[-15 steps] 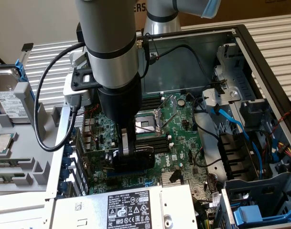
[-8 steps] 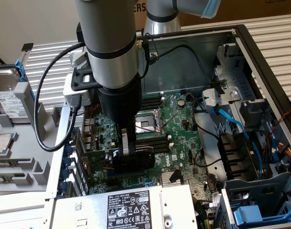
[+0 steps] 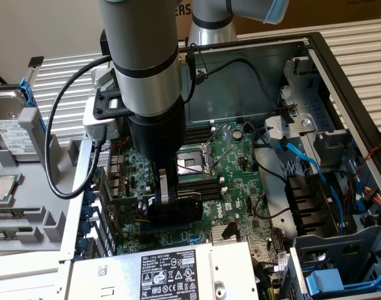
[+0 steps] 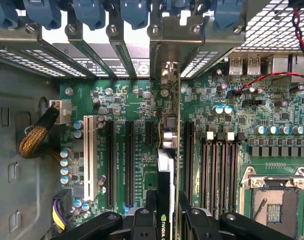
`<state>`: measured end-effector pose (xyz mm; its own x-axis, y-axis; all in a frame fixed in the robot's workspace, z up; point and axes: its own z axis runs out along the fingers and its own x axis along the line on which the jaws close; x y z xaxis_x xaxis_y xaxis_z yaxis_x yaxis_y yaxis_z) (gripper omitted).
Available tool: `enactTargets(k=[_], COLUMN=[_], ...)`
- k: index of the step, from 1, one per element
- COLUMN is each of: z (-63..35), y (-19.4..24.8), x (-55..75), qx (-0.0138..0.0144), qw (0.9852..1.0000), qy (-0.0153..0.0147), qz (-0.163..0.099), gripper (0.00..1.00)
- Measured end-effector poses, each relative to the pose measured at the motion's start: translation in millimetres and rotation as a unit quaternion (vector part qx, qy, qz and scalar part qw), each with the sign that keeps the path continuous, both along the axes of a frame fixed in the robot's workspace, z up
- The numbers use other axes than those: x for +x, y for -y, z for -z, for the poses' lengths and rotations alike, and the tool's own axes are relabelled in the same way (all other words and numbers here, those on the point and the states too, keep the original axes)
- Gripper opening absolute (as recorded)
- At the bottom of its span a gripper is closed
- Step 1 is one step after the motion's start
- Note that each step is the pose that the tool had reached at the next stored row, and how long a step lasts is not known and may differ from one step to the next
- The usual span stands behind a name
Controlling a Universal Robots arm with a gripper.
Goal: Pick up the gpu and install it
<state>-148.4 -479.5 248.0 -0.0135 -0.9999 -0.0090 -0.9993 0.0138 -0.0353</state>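
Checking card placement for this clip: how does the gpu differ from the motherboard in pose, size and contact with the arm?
The gpu stands on edge; the motherboard lies flat in the case. The gpu is a narrow card; the motherboard spreads far wider. The pincer clamps the gpu, not the motherboard. Both are circuit boards.

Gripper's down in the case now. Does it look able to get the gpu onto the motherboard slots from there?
Probably yes. The gripper is shut on the gpu, held edge-on just above the motherboard between the long black slots. No cable crosses that spot; the braided cable lies off to the side.
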Motion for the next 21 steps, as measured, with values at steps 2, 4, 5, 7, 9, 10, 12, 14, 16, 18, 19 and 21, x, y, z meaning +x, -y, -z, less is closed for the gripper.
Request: enactTargets(k=[2,4,5,7,9,10,12,14,16,18,19,21], z=[0.1,0.2,0.1,0.1,0.1,0.1,0.1,0.1,0.5,1.3,1.4,1.4], y=[0.0,0.0,0.0,0.0,0.0,0.0,0.0,0.0,0.0,-0.1,-0.1,-0.1], x=[0.0,0.0,0.0,0.0,0.0,0.0,0.0,0.0,0.0,0.1,0.1,0.1], qx=[0.0001,0.0001,0.0001,0.0001,0.0001,0.0001,0.0001,0.0000,-0.0001,0.0003,0.0002,0.0001], qw=[1.0000,1.0000,1.0000,1.0000,1.0000,1.0000,1.0000,1.0000,1.0000,1.0000,1.0000,1.0000], qy=[0.0001,0.0001,0.0001,0.0001,0.0001,0.0001,0.0001,0.0000,0.0000,0.0003,0.0002,0.0002], qz=[0.000,0.000,0.000,0.000,0.000,0.000,0.000,0.000,0.000,0.000,0.000,0.000], gripper=[0.27,0.27,0.27,0.27,0.27,0.27,0.27,0.27,0.27,0.27,0.27,0.27])
